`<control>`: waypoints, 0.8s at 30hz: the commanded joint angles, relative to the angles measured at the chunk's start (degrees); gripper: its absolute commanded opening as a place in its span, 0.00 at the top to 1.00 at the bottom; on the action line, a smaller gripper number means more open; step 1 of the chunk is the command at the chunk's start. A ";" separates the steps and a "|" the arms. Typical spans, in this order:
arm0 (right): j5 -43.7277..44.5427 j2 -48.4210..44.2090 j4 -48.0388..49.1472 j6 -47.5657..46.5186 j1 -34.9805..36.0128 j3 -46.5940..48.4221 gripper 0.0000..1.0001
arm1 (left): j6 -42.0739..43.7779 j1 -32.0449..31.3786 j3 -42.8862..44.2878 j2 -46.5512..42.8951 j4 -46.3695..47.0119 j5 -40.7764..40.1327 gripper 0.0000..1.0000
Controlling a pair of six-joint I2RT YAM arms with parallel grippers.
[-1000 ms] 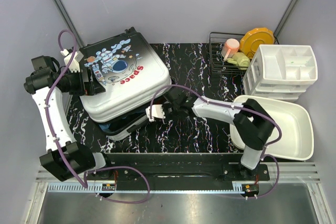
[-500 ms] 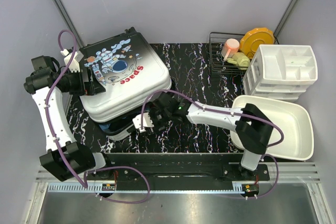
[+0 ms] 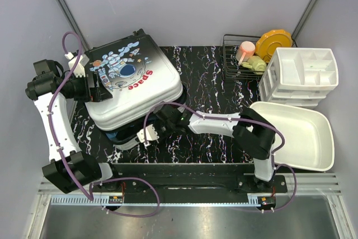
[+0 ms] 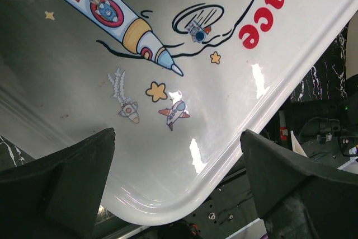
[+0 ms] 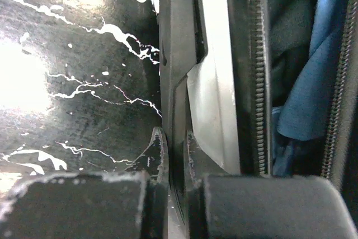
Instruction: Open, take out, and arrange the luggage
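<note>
A: Right claw (image 3: 146,134) is clenched on the black trim at the near rim of the luggage (image 3: 134,82), which lies on the counter (image 3: 207,71). Left claw (image 4: 176,138) gapes across its left lid corner.

B: The shell looks stiff, glossy and likely slippery. Grip the rim.

A: Inside, only blue cloth (image 5: 313,99) shows; the rest is hidden.

A black table (image 3: 207,76) veined with white carries four things. The luggage (image 3: 134,88) sits at nine o'clock, a wire rack (image 3: 232,62) at one, a white drawer organiser (image 3: 302,76) at two, and a white basin (image 3: 302,132) at four.
</note>
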 commanded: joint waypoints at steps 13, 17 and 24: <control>-2.09 -20.12 -8.21 -28.89 -22.64 -17.37 0.64 | 2.28 -0.07 9.84 2.27 0.84 2.06 0.01; -4.11 -25.02 -8.64 -24.80 -24.60 -14.65 0.13 | 0.00 -0.07 14.13 4.46 3.47 1.36 0.01; -6.93 -33.91 -13.92 -4.77 -24.60 -12.53 0.06 | -10.28 -1.30 24.59 15.60 13.66 1.36 0.01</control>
